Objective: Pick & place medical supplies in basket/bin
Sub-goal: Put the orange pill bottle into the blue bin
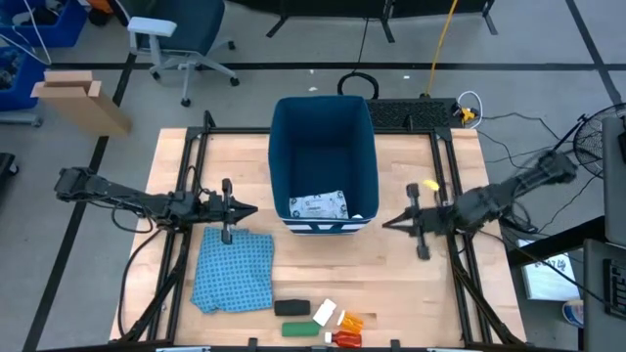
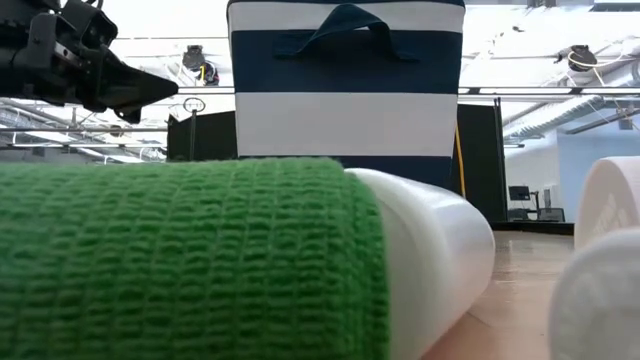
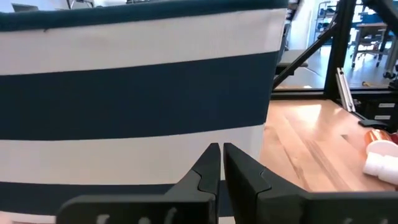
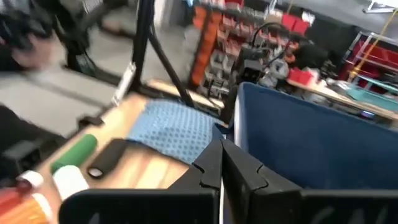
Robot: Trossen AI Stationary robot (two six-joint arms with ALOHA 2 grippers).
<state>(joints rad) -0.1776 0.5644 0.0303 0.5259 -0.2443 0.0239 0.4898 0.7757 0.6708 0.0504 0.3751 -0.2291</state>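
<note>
Looking down, you have one white packet and a small white item in the bin, both grippers closed empty, five supplies left near.

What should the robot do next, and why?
Probably the right gripper, now empty with fingers closed beside the deep dark blue bin, should swing toward the bottles near the table's front edge. Only the flat white printed packet and a small white item lie in the bin; the green roll and orange tubes wait outside.
</note>
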